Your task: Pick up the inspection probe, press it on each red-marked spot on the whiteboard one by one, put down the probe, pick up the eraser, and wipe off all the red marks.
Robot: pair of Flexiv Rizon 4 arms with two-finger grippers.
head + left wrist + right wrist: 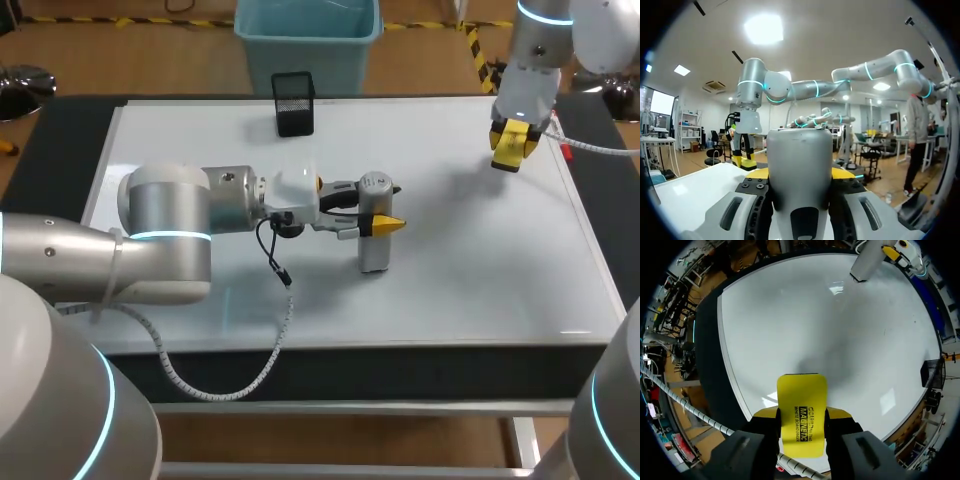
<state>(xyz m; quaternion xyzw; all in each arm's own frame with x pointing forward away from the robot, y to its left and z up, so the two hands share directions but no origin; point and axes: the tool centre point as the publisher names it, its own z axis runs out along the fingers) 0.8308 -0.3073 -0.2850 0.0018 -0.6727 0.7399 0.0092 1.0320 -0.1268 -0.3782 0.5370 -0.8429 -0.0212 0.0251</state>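
The inspection probe [375, 232], a grey cylinder, stands upright near the middle of the whiteboard [480, 270]. My left gripper [385, 222] is shut on it from the side. In the left wrist view the probe [800, 170] fills the space between the yellow tips. My right gripper [512, 145] hangs above the board's far right part, shut on the yellow eraser [509, 152]. Seen from the right wrist, the eraser [801, 412] sticks out ahead of the gripper [801, 416] over the whiteboard [815, 315], with the probe [867, 262] far off. No red marks show on the board.
A black mesh pen holder [293, 102] stands at the board's far edge, left of centre. A black cable [278, 262] dangles from my left wrist just above the board. A dark table border [60, 140] surrounds the whiteboard.
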